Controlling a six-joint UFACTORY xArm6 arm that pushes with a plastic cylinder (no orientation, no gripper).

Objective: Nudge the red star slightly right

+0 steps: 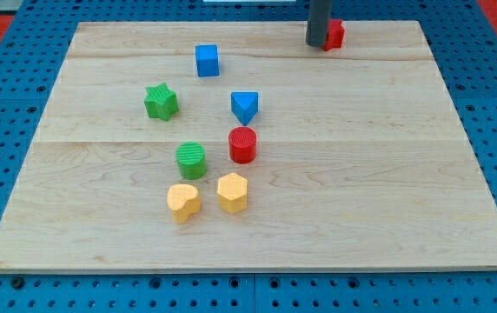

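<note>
The red star [334, 34] sits near the top edge of the wooden board [405, 174], right of centre; its left side is hidden behind my rod. My tip [317, 43] rests on the board at the star's left side, touching it or nearly so. The rod rises out of the view's top.
A blue cube [207, 60] lies at upper left, a green star [161, 101] further left, a blue triangular block [245, 107] at centre. Below are a red cylinder [242, 144], a green cylinder [191, 160], a yellow heart [183, 202] and a yellow hexagon [232, 192].
</note>
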